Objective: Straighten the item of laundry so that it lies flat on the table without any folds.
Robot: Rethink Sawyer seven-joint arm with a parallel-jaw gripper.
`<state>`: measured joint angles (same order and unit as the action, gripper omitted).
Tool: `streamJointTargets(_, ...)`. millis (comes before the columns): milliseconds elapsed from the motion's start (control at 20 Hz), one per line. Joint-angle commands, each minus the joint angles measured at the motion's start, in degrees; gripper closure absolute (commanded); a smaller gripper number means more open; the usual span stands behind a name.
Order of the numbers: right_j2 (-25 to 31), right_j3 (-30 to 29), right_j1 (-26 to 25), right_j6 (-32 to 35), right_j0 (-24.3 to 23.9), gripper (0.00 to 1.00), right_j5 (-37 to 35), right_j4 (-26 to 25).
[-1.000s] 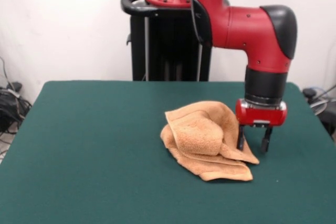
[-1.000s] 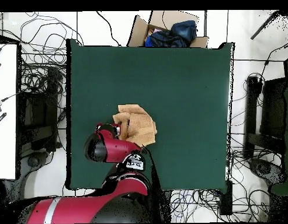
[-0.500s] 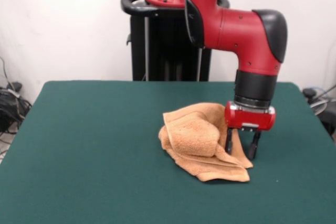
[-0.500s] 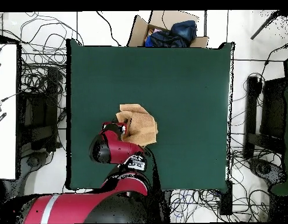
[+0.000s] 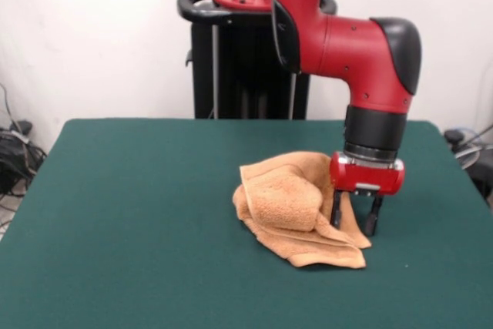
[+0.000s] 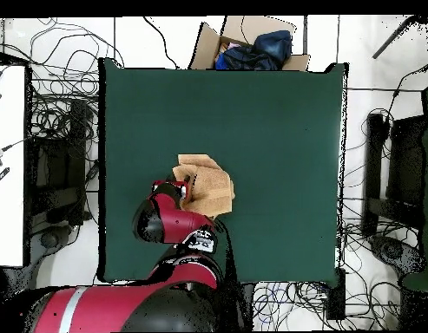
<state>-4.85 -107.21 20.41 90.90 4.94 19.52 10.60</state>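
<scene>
The two fingers (image 5: 336, 217) stand apart, straddling the towel's edge.

The gripper (image 5: 354, 219) is at the right corner of the bunched orange towel (image 5: 289, 206), mid-way on the green table (image 5: 139, 229). The heap lies left of it. Since a second ago, gripper and towel slid left.

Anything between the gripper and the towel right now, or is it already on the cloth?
Nothing lies between. In the front view the open gripper stands at the crumpled towel, its fingers straddling the right edge on the table.
</scene>
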Motion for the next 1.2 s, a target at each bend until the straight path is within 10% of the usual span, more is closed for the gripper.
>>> streamJointTargets(50,-0.93,5.55,-2.23,12.09,0.64,0.0,4.27,4.69)
streamJointTargets(1100,-9.85,8.84,-5.3,6.63,5.98,0.0,-4.57,6.75)
streamJointTargets(1150,-9.9,8.9,-5.3,6.71,6.01,1.0,-4.82,6.57)
streamJointTargets(1200,-9.79,8.91,-5.24,6.78,5.99,1.0,-5.18,6.4)
